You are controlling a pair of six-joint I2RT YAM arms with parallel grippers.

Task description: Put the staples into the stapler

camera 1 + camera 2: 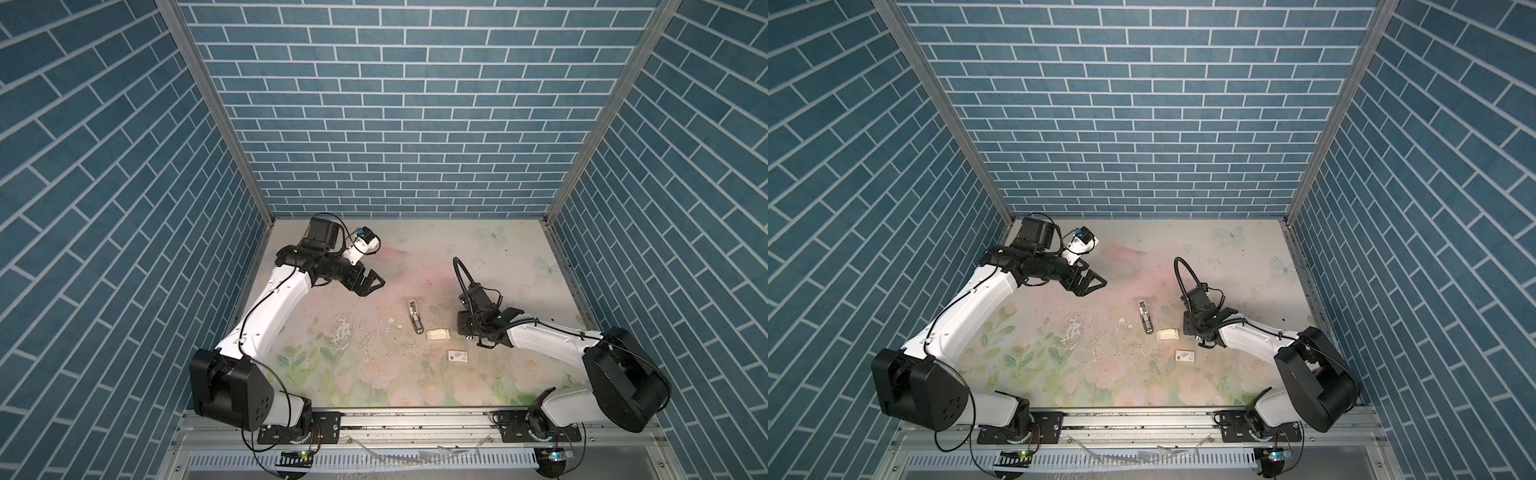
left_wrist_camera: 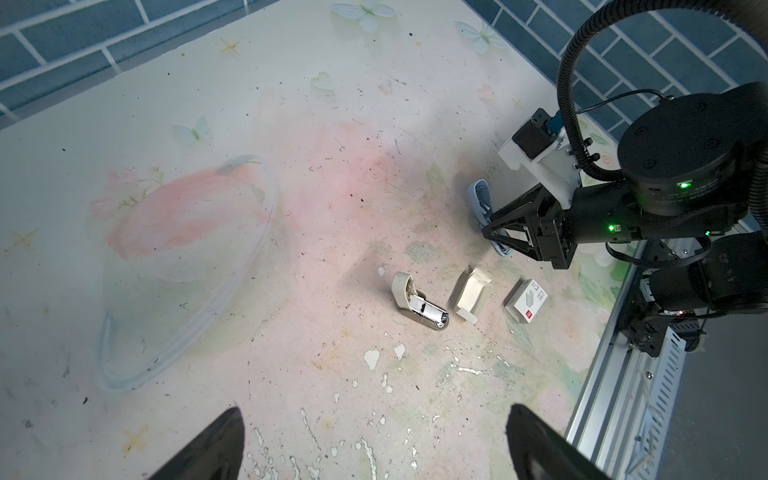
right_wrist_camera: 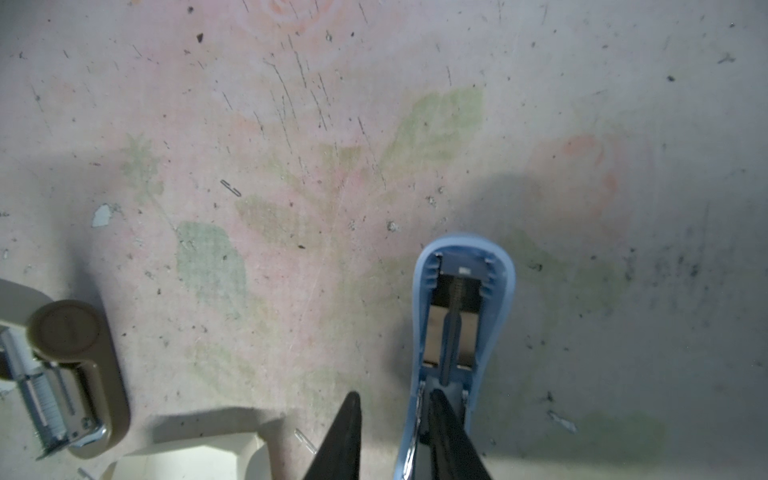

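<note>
A blue stapler (image 3: 461, 324) stands hinged open under my right gripper (image 3: 394, 395). One finger sits inside its lid and the other outside, with a gap to the blue side wall, so the jaws stand narrowly open. The left wrist view shows the same gripper (image 2: 487, 226) at this blue stapler (image 2: 481, 199). A beige stapler (image 1: 414, 318) lies open mid-table with its metal magazine showing (image 2: 419, 305). My left gripper (image 1: 376, 286) hangs wide open and empty, far left of both. The staples are hidden from me; the cream tray (image 2: 473, 297) looks empty.
A small white printed box (image 1: 457, 356) lies just in front of the cream tray (image 1: 438, 333). Tiny loose wire bits (image 3: 230, 188) and chipped paint flecks dot the floral tabletop. Blue brick walls close three sides, and a metal rail (image 1: 415, 419) runs along the front.
</note>
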